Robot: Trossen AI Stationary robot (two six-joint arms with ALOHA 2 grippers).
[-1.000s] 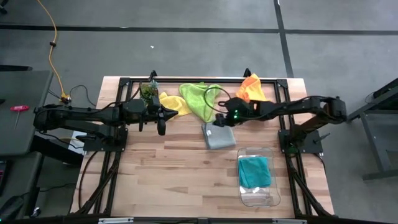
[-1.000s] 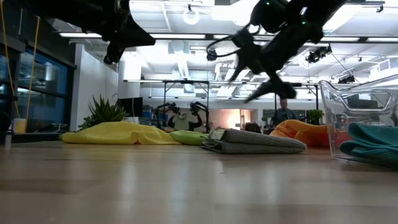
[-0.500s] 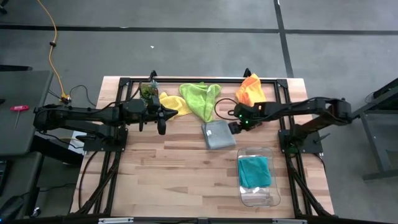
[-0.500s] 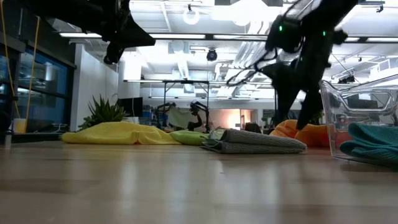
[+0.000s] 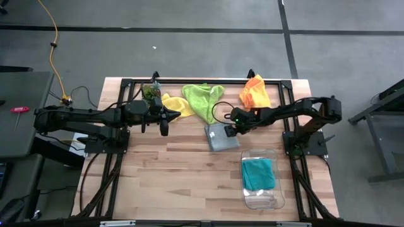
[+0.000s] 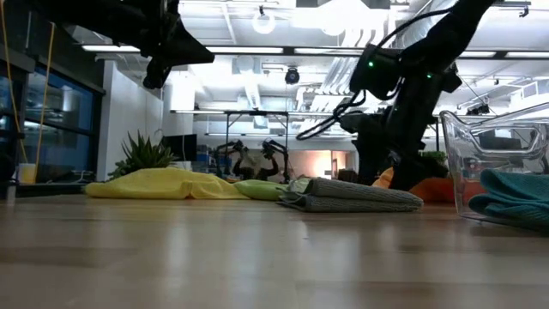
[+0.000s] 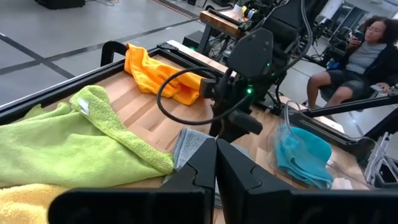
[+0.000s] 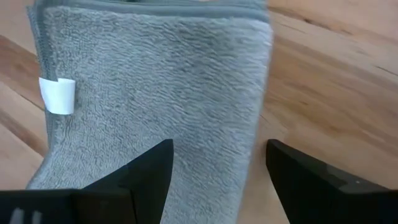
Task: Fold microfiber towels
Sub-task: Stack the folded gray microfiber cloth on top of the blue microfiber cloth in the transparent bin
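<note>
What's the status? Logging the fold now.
Right end effector open, low over folded grey towel. Left end effector shut, waiting above the table by the yellow towel. Teal towel in the bin. Nothing in the way.

A robotics lab: wooden bench [image 5: 170, 170] on concrete floor, other robot rigs [image 6: 257, 159] behind, ceiling strip lights [image 6: 257, 53].

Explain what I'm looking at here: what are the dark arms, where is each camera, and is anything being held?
Two robot arms work at a wooden table. One camera looks down from above, one sits at tabletop height, one rides on each wrist. The right gripper, fingers open, hangs over the folded grey towel, holding nothing. The left gripper, shut, waits beside the yellow towel. The lime towel and orange towel lie unfolded at the far edge. The teal towel sits folded in the clear bin.
</note>
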